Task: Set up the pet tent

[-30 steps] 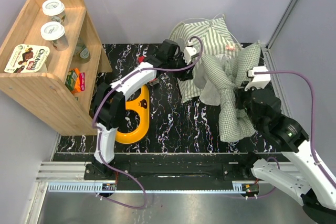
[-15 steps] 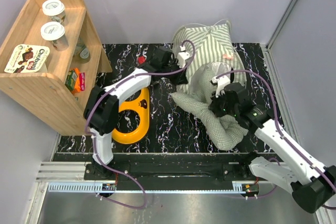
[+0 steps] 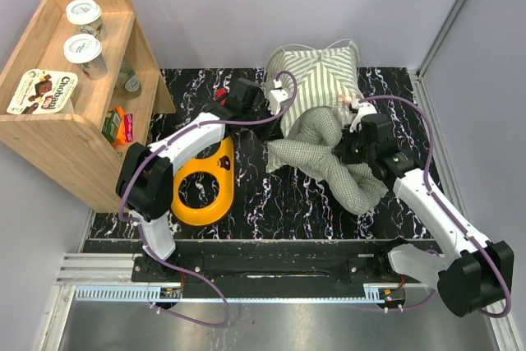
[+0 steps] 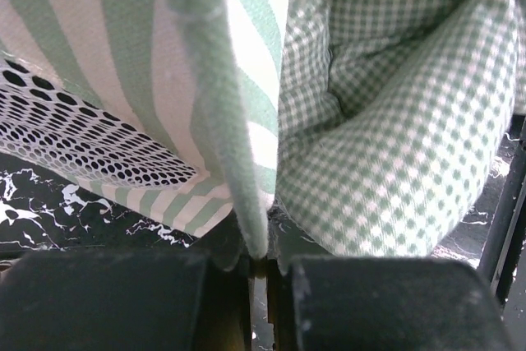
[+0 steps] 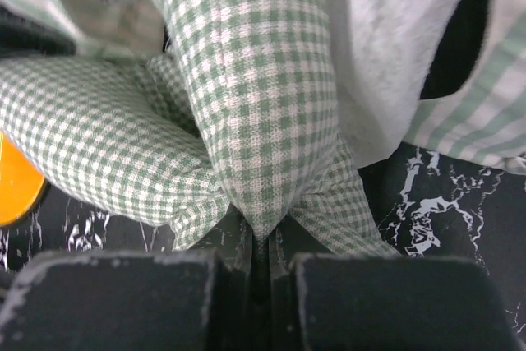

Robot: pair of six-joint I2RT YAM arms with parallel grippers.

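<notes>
The pet tent (image 3: 316, 67), green-and-white striped, lies crumpled at the back of the table. In the left wrist view its stripes (image 4: 156, 63) and white mesh window (image 4: 74, 141) fill the left side. My left gripper (image 3: 281, 108) (image 4: 256, 262) is shut on a folded striped edge of the tent. A small-checked green cushion (image 3: 333, 166) (image 5: 263, 96) lies twisted in front of the tent. My right gripper (image 3: 343, 148) (image 5: 261, 240) is shut on a fold of it. White fabric (image 5: 394, 47) shows behind the cushion.
A wooden shelf (image 3: 57, 133) with cups and snack packs stands at the left. A yellow ring-shaped object (image 3: 205, 182) lies on the black marbled table (image 3: 271, 195) beside the left arm. A small red item (image 3: 220, 93) sits near the back.
My left gripper has closed on the tent's edge. The right arm has moved down and a little left with the cushion, which now lies twisted nearer the table's middle.
</notes>
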